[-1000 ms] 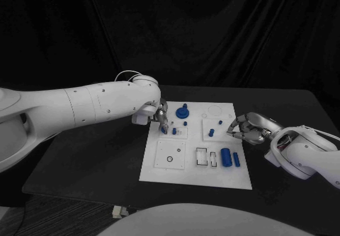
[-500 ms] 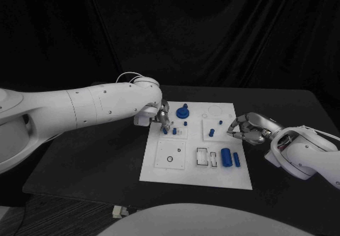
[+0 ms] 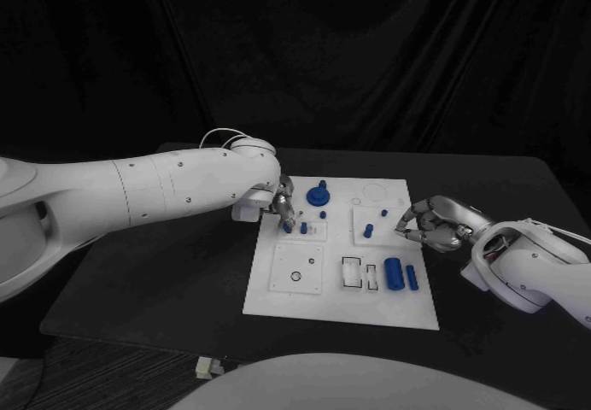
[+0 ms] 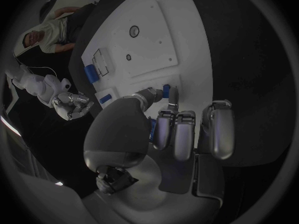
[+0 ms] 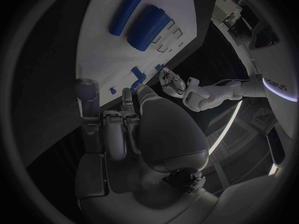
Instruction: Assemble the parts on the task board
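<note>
Two silver hands work at the white rectangular task board (image 3: pixel 339 295). Seating the small blue peg (image 3: pixel 287 227) near the board's far left corner probably calls for keeping it upright and pressing straight down. The left hand (image 3: pixel 278 203) appears to pinch this peg between fingertips. The right hand (image 3: pixel 434 224), fingers curled on nothing visible, hovers at the board's right edge.
</note>
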### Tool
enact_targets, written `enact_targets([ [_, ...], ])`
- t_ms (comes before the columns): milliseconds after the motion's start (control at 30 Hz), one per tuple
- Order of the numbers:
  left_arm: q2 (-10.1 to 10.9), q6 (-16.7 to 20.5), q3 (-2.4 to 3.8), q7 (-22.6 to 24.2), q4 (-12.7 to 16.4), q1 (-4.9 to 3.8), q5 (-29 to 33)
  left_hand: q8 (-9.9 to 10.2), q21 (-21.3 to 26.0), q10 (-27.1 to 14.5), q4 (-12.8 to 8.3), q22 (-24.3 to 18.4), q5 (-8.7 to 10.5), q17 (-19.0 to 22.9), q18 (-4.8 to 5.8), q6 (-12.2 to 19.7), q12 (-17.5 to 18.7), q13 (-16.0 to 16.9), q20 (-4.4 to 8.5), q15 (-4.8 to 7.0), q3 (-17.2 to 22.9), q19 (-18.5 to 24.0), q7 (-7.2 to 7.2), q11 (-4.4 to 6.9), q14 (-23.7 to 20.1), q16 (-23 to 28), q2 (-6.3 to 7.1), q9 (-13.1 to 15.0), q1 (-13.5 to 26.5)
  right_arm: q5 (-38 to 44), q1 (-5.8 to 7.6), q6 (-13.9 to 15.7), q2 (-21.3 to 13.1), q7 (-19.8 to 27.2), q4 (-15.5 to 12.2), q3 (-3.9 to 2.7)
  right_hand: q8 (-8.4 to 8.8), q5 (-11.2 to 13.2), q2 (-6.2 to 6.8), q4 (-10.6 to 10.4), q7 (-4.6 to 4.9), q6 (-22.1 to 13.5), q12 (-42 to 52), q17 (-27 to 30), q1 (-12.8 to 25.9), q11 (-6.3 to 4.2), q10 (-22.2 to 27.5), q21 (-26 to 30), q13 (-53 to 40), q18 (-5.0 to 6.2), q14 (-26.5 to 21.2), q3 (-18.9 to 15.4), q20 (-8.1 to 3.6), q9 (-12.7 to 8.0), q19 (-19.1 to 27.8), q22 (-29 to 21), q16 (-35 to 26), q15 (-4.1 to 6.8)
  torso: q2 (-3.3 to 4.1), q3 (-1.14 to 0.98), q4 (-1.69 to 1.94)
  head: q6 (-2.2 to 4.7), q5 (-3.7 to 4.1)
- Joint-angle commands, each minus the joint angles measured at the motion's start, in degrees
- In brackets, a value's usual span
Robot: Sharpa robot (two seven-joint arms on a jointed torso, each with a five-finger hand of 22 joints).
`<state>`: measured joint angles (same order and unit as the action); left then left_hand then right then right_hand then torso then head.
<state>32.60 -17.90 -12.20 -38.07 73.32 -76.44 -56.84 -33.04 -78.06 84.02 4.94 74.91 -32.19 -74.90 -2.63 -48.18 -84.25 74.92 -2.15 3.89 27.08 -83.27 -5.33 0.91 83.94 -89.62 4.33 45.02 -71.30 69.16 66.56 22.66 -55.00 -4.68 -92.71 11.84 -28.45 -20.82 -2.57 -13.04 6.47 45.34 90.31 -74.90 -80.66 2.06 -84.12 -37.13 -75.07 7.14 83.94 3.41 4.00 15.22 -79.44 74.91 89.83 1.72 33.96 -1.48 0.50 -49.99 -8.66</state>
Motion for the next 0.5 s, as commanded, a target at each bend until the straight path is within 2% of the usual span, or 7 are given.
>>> enact_targets([
  [33,0.24,1.07,0.04,-0.72,0.89,0.1,-1.5,0.27,-0.37,2.99,-5.23,11.37,0.15,-15.1,-0.16,-1.08,-0.42,11.07,-0.15,0.2,4.82,-0.39,1.73,0.2,6.06,-0.38,-0.14,-0.12,-0.25,0.1,-0.18,-0.04,-0.04,-0.85,-0.06,-0.03,-0.22,-0.21,0.12,0.04,-0.3,-0.23,-0.31,-14.38,-0.48,-0.33,-5.88,0.29,-14.93,1.0,5.81,0.21,-0.07,-0.06,0.31,3.89,-0.34,0.41,0.03,0.01,0.0,-0.01,-0.15],
  [500,0.9,0.43,0.04,-2.12,1.85,0.12,-1.73,0.32,-0.37,3.03,-5.21,11.37,0.25,-15.1,-0.16,-1.17,-0.47,11.1,-0.16,0.2,4.73,-0.4,1.77,0.2,6.06,-0.38,-0.15,-0.18,-0.28,0.1,-0.25,-0.23,0.14,-0.9,0.14,-0.03,-0.22,-0.21,0.12,0.04,-0.3,-0.23,-0.31,-14.38,-0.48,-0.33,-5.88,0.29,-14.93,1.0,5.81,0.21,-0.07,-0.06,0.31,3.89,-0.34,0.41,-0.04,0.0,0.01,-0.01,-0.21],
])
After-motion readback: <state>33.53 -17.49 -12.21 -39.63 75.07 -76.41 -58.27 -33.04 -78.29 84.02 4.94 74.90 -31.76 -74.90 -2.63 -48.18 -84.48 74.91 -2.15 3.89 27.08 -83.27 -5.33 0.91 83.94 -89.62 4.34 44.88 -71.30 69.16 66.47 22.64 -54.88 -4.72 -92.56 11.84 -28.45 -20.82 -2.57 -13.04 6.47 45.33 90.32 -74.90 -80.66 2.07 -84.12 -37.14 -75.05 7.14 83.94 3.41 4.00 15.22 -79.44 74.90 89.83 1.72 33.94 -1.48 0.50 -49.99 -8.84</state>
